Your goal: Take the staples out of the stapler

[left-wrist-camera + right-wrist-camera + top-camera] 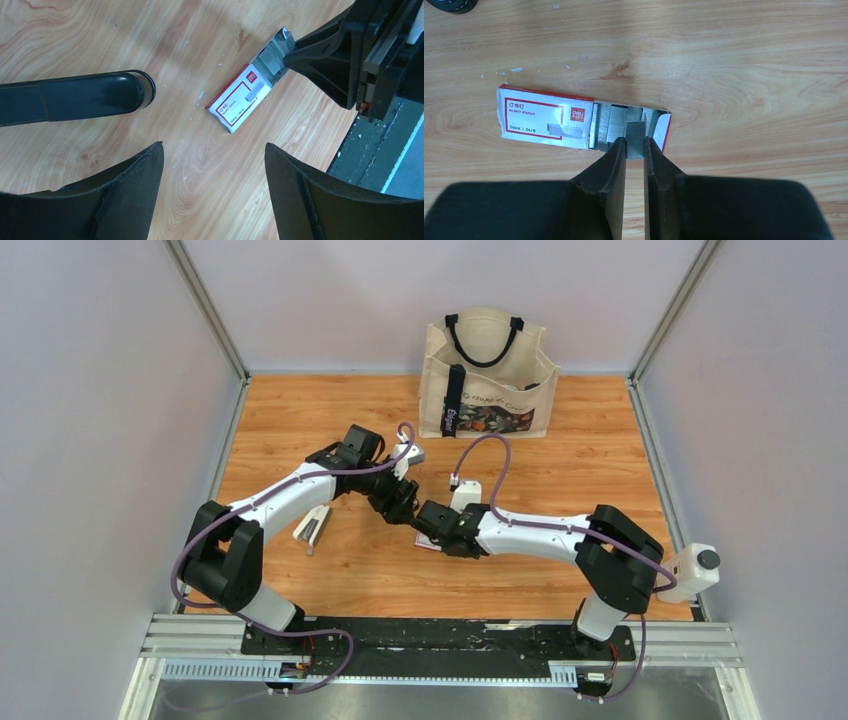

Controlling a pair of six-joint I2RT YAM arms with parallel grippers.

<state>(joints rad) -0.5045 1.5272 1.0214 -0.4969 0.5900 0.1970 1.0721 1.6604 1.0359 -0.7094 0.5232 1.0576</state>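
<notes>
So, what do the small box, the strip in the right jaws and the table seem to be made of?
Small box: printed card, slightly glossy, with a folded end flap. Staple strip: probably metal, dull grey with a faint sheen. Table: wood or wood-look laminate; grain shows.

Grained wooden table (749,60), glossy black plastic stapler (75,97), printed card box (544,117), dull silvery metal staples (635,140), cloth bag (487,380)
</notes>
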